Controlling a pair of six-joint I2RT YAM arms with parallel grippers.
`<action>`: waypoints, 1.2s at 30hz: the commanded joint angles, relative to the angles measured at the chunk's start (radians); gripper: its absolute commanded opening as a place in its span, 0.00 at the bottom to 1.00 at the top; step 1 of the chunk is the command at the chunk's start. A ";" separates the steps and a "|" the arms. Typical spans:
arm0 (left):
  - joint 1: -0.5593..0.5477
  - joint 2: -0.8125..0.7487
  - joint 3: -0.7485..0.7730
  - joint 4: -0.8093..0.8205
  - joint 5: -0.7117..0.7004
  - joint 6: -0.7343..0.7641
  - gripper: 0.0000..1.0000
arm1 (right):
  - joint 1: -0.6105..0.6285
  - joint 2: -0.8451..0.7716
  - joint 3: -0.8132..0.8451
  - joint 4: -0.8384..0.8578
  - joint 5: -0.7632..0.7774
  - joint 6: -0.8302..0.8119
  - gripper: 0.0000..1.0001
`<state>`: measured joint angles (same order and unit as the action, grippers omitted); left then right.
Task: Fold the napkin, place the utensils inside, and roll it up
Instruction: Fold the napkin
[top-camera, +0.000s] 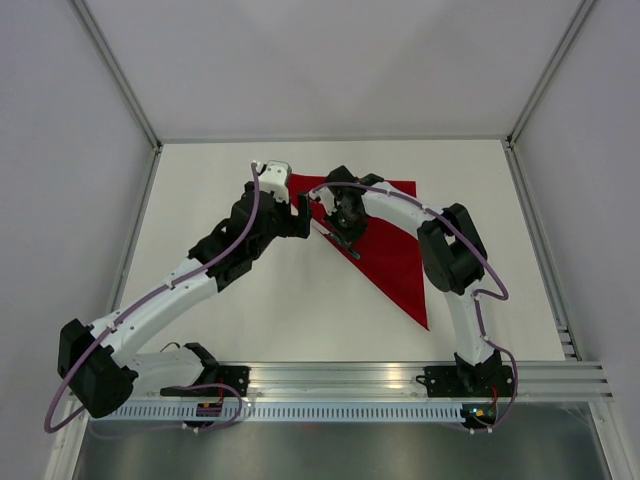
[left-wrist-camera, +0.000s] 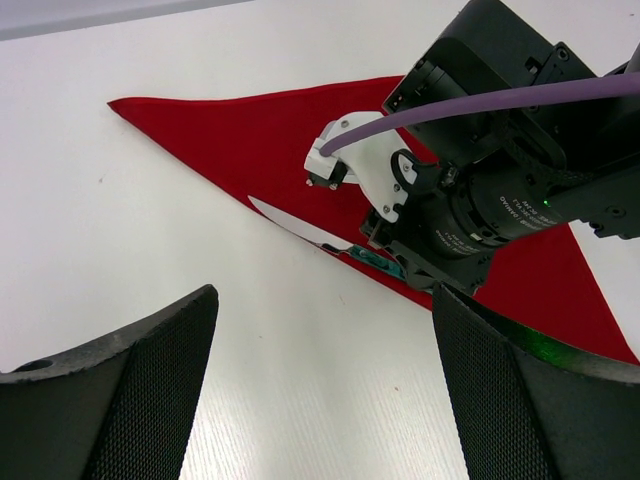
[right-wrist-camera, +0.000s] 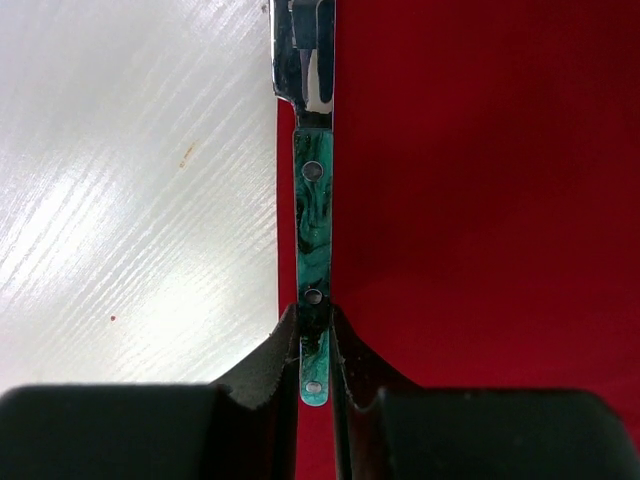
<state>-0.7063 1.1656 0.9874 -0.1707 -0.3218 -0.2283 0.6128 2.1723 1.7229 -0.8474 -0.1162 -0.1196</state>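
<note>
Checking in from the remote station, here's what my feeds show. The white wood-grain table (top-camera: 250, 320) fills the middle of the top view, and the bright red cloth napkin (top-camera: 395, 265) sits right of centre on it, folded into a triangle. One flat edge runs along the top and a long diagonal edge slants from the upper left down to a sharp point at the lower right. Both arms lean in over its upper part: the left arm (top-camera: 190, 280) comes up from the lower left, and the right arm (top-camera: 455, 260) arches over the cloth from the lower right. The left gripper (left-wrist-camera: 322, 330) is spread wide with nothing between its mesh-textured fingers. In its own wrist view it hangs over bare table just beside the diagonal edge. The right gripper (right-wrist-camera: 315, 345) is clenched on the butt end of the small table knife with the silver blade and marbled teal handle (right-wrist-camera: 313, 220). In the right wrist view that handle runs straight up the middle of the frame, right along the napkin's edge, with red cloth on the right, white table on the left and the blade at the top. I honestly can't tell whether the knife is resting down or lifted a touch.
</note>
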 joint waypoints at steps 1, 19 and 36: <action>0.004 0.011 0.031 0.011 0.004 -0.039 0.91 | -0.012 -0.049 -0.008 -0.041 0.016 0.043 0.09; 0.005 0.042 0.039 0.020 0.018 -0.049 0.90 | -0.044 -0.082 -0.052 -0.038 -0.033 0.034 0.07; 0.007 0.049 0.042 0.020 0.023 -0.045 0.90 | -0.044 -0.071 -0.048 -0.045 -0.077 0.051 0.10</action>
<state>-0.7063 1.2064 0.9882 -0.1699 -0.3119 -0.2428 0.5659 2.1471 1.6600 -0.8627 -0.1864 -0.0994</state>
